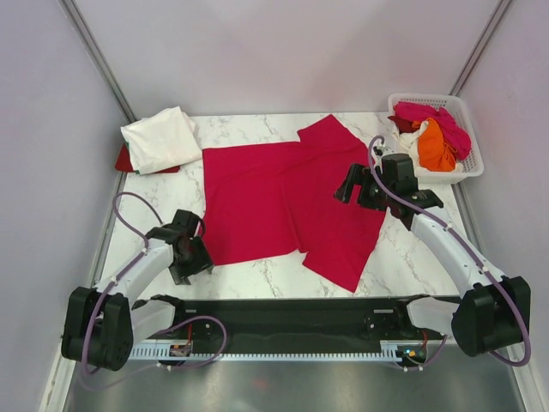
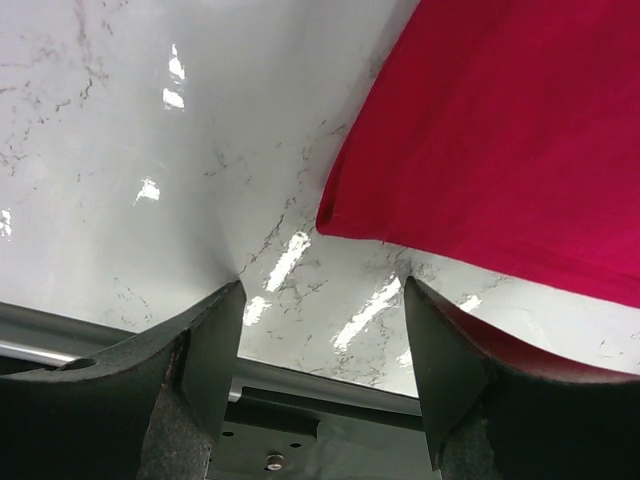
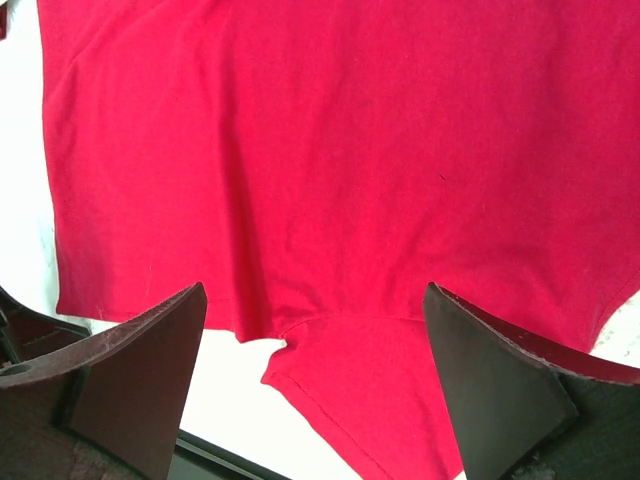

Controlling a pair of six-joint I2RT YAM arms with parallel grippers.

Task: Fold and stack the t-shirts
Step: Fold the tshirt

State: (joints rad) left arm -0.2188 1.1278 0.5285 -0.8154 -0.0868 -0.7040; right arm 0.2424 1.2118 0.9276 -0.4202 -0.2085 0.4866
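Observation:
A large crimson-red t-shirt [image 1: 283, 202] lies spread flat on the marble table, sleeves toward the far and near right. A folded cream-white t-shirt [image 1: 160, 138] rests on a folded red one at the far left. My left gripper [image 1: 194, 256] is open and empty just off the red shirt's near left corner [image 2: 335, 220]. My right gripper [image 1: 353, 187] is open and empty, hovering above the shirt's right side; its view shows the red cloth [image 3: 330, 160] and a sleeve seam below.
A white lattice basket [image 1: 467, 163] at the far right holds pink, orange and white shirts [image 1: 433, 133]. Grey walls enclose the table. The arm bases and a cable tray run along the near edge.

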